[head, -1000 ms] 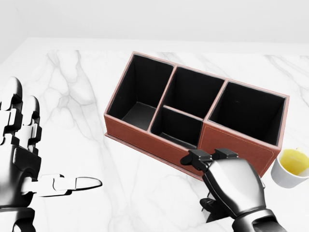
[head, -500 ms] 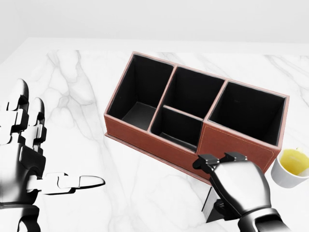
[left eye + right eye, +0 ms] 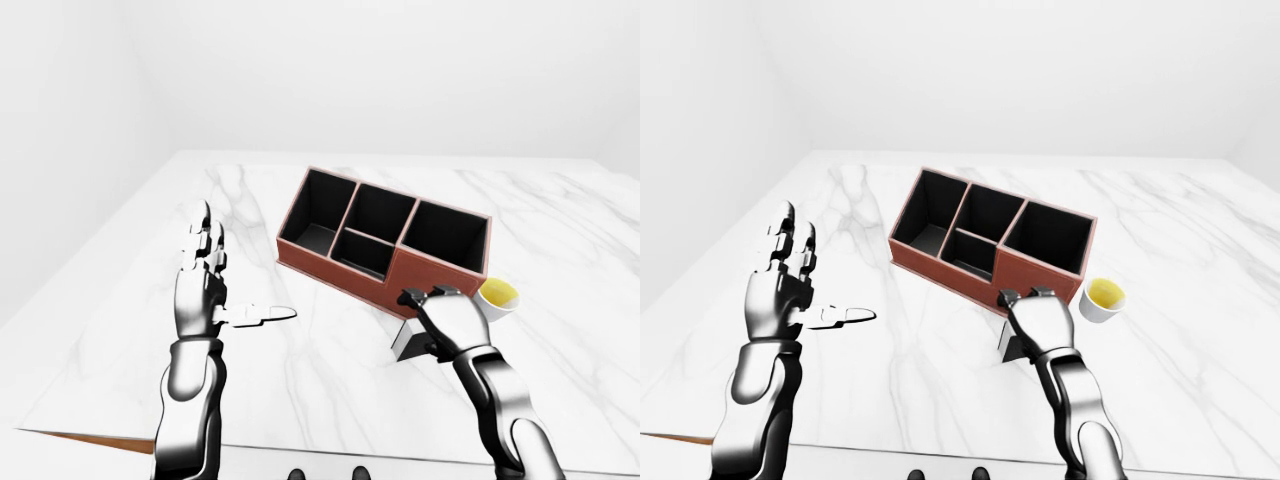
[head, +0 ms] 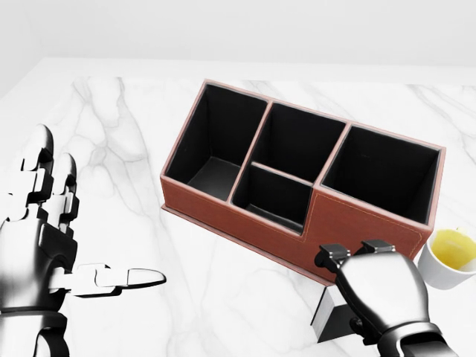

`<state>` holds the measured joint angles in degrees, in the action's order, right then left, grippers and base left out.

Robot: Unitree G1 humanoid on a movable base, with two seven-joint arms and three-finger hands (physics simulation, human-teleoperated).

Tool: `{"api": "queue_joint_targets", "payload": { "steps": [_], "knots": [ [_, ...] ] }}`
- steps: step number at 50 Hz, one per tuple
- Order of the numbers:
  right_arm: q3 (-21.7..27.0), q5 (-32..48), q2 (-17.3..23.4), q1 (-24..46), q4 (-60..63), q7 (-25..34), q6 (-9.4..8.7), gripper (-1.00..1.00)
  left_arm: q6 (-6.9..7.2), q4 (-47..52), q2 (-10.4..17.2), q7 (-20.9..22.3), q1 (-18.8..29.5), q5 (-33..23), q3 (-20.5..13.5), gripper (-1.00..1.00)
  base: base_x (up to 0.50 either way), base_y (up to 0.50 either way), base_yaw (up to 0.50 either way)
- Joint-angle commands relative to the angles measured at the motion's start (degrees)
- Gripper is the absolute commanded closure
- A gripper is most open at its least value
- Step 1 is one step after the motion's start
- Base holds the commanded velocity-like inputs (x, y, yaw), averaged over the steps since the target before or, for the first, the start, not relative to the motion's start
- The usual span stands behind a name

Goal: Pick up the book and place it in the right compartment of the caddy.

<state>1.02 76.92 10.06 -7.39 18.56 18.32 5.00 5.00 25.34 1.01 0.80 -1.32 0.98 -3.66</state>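
Note:
The book (image 4: 328, 315) is a small dark volume with a grey face. It stands tilted on the marble under my right hand (image 4: 355, 262), at the bottom right of the head view. The hand's fingers curl over its top, not gripping it. The red-brown caddy (image 4: 223, 209) with black compartments lies just above that hand. Its right compartment (image 4: 383, 175) is empty and open at the top. My left hand (image 4: 46, 239) is open at the left edge, fingers spread upward and thumb pointing right, holding nothing. The book also shows in the left-eye view (image 3: 407, 342).
A white cup (image 4: 448, 258) of yellow liquid stands to the right of the caddy, close to my right hand. The white marble table (image 4: 134, 149) stretches left of the caddy. Its near edge (image 3: 100, 432) shows at the bottom of the left-eye view.
My right hand has slid right and toward the bottom of the head view, and the book's grey face has come into sight beneath it. My left hand has moved slightly right.

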Motion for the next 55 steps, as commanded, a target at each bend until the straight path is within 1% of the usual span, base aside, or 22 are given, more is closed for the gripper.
{"api": "queue_joint_targets", "payload": {
  "steps": [1,11,21,32,55],
  "knots": [
    [0.8,1.5,0.7,0.2,-1.4,0.0,0.00,-0.18,0.00,-0.1,0.0,-0.1,-0.2,0.1,0.2,-1.00,0.00,0.00,0.00],
    [0.1,3.4,0.9,0.9,-4.3,-1.5,0.00,-0.18,0.00,0.1,0.1,-0.1,-0.4,0.5,-0.3,-1.00,0.00,0.00,0.00],
    [-0.8,3.9,1.0,1.5,-6.3,-2.9,0.00,-0.15,0.00,-0.5,0.1,0.0,-0.4,0.6,-0.6,-1.00,0.00,0.00,0.00],
    [-1.7,4.6,1.2,2.1,-8.5,-4.8,0.00,-0.15,0.00,-0.3,0.2,0.1,-0.9,0.8,-0.9,-1.00,0.00,0.00,0.00],
    [-3.0,7.6,2.7,4.6,-18.2,-10.5,0.00,-0.15,0.00,0.2,0.1,0.5,-2.3,1.3,-2.0,-1.00,0.00,0.00,0.00]
  ]
}}
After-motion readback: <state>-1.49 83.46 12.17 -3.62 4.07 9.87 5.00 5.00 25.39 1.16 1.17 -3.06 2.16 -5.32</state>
